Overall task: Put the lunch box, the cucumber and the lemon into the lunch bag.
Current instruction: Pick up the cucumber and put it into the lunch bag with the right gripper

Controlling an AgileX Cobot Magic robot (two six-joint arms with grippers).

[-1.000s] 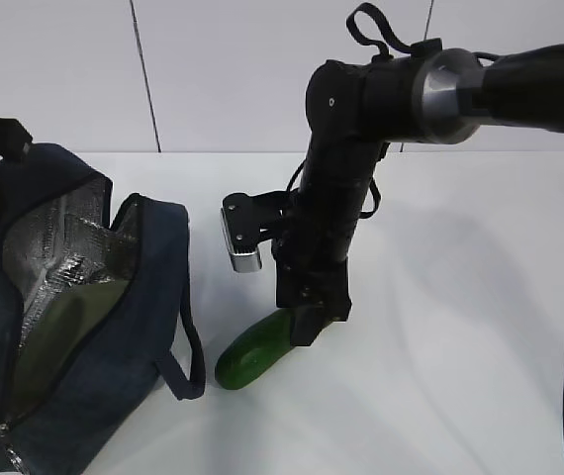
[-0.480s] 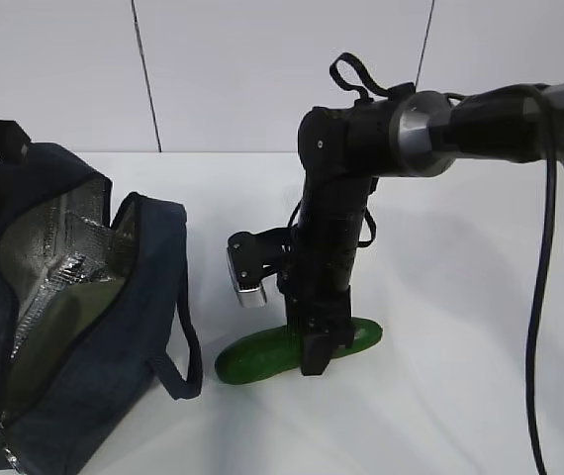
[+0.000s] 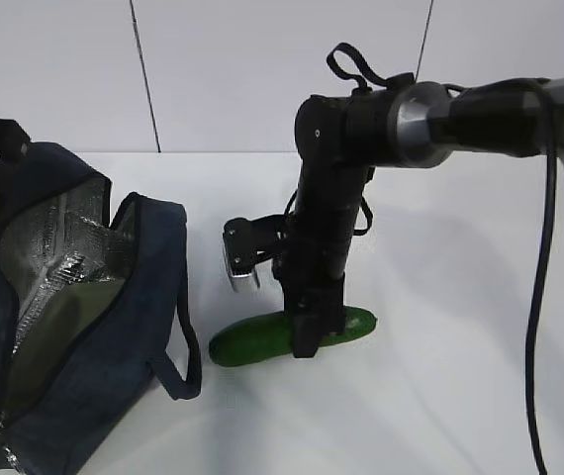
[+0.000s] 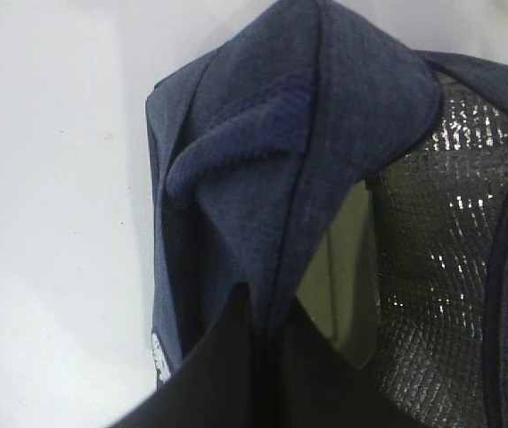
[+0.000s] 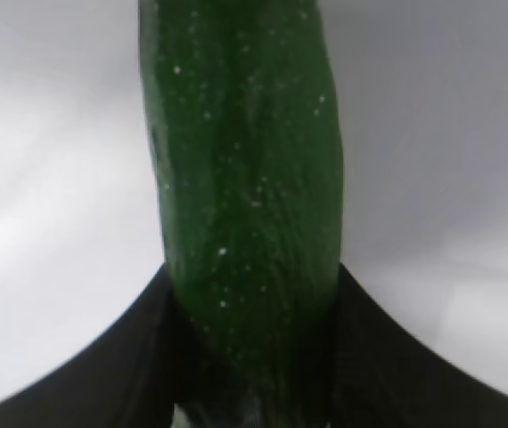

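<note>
While left jaws pinch the lunch bag (image 3: 84, 327), right jaws clasp the cucumber (image 3: 252, 341).

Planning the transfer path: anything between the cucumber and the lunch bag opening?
Nothing visible. The cucumber lies on the white table between the right gripper's fingers; bare tabletop separates it from the lunch bag. The bag's mouth gapes, foil lining exposed, its looped handle hanging on the cucumber side.

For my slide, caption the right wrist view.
Right gripper straddling the dark green cucumber on the white table, fingers at both sides.
</note>
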